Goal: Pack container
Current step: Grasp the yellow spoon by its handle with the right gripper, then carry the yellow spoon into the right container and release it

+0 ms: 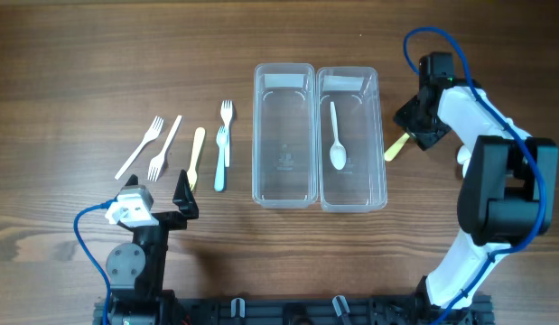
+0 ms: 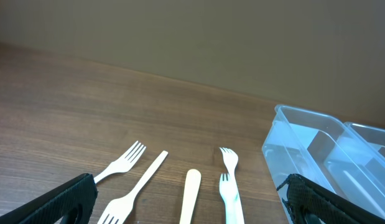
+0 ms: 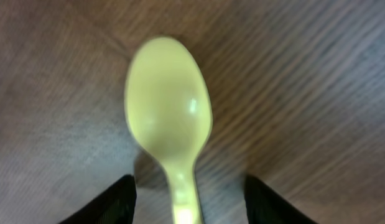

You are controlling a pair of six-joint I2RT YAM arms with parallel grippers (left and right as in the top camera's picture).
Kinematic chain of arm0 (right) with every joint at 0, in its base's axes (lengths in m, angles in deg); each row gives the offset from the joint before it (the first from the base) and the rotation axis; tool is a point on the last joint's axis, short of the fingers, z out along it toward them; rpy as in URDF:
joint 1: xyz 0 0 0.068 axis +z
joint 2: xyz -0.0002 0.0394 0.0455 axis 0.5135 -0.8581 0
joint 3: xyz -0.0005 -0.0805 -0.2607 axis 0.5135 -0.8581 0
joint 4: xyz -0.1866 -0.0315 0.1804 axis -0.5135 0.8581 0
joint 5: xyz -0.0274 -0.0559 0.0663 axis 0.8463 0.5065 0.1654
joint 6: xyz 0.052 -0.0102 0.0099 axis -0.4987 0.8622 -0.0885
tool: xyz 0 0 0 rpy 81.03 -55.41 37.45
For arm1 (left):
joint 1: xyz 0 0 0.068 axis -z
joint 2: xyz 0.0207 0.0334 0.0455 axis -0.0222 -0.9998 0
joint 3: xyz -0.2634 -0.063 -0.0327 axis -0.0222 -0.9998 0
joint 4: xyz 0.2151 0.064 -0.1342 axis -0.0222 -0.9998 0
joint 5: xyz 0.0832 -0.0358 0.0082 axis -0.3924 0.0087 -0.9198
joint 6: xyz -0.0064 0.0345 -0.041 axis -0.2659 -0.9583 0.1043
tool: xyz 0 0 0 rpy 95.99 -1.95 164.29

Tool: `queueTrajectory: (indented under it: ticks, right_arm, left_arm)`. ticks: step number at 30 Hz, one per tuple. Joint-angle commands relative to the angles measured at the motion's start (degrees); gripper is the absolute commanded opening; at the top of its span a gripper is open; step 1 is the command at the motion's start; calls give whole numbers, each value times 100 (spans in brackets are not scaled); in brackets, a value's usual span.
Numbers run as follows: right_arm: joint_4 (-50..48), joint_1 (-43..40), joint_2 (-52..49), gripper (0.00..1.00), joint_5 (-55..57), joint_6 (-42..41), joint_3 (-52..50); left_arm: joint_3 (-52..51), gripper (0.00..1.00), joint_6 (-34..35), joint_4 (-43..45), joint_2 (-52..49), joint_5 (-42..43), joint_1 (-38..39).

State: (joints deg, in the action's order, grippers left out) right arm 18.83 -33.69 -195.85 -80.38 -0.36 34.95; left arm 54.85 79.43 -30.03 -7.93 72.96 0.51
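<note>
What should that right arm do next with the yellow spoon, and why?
Probably close the right gripper: its open fingers straddle the yellow spoon handle on the table, so gripping comes before lifting toward the container.

Dark wood-grain table, plain beige wall beyond its far edge

cutlery row left of left container | spoon in right container | second spoon right of it
</note>
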Motion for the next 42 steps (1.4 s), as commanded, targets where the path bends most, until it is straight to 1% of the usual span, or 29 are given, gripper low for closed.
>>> queueTrajectory:
  ticks: [1,5,6,9,10,11,16,18,20,21,25,32,38,42]
  right_arm:
    - [-146,31,-101,52,-195,2,-308]
    - [-157,31,-101,38,-195,4,-310]
    - [-155,28,-101,36,-195,7,-310]
    - [-155,28,-101,22,-195,9,-310]
    - [-155,28,-101,19,-195,7,-310]
    - [-153,31,-101,17,-195,7,-310]
    - [-151,28,-101,13,-195,11,-310]
    - [-146,28,-101,9,-195,9,-310]
    - [-138,28,-101,8,-199,9,-310]
    - [-138,28,-101,5,-223,7,-310]
    - [-146,17,-98,4,-321,31,-264]
    - [111,13,-50,4,-160,623,260]
    - [439,13,291,4,275,990,822]
    - [643,13,573,4,332,1464,1172]
  left_arm:
    - [42,100,92,-105,0,-31,22]
    - [42,100,92,-105,0,-33,22]
    - [42,100,92,-105,0,-33,22]
    - [42,100,92,-105,0,-33,22]
    - [42,100,90,-105,0,-33,24]
    - [42,100,92,-105,0,-31,22]
    - [42,100,92,-105,0,-31,22]
    - [42,100,92,-105,0,-33,24]
    - [42,100,92,-107,0,-33,22]
    - [42,100,92,-105,0,-33,22]
    - [42,100,92,-105,0,-31,22]
    - [42,100,90,-105,0,-33,22]
    - [42,100,92,-105,0,-33,22]
    - [42,100,92,-105,0,-33,24]
